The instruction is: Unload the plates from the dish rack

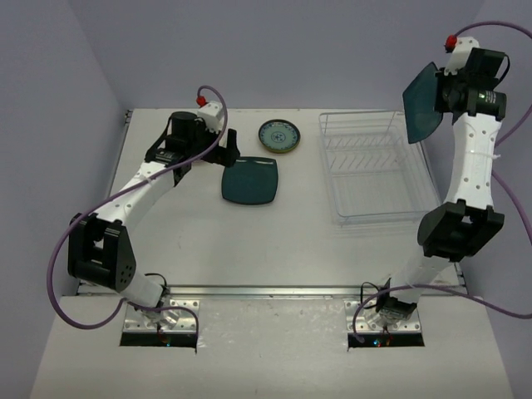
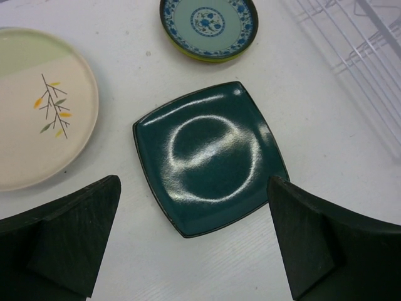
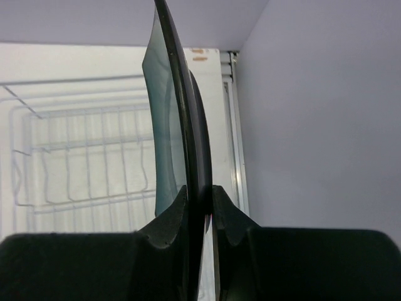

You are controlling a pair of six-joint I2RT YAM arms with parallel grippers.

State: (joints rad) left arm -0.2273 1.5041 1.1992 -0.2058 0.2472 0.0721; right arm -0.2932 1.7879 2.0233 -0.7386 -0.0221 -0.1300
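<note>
My right fingers (image 3: 168, 229) were clamped on a dark plate (image 1: 422, 100) by its rim, holding it on edge above the right side of the dish rack (image 1: 378, 170). Next, I judged, it needed lowering into the rack. My left fingers (image 2: 69, 232) hung wide open, empty, above the square teal plate (image 2: 210, 157).
</note>
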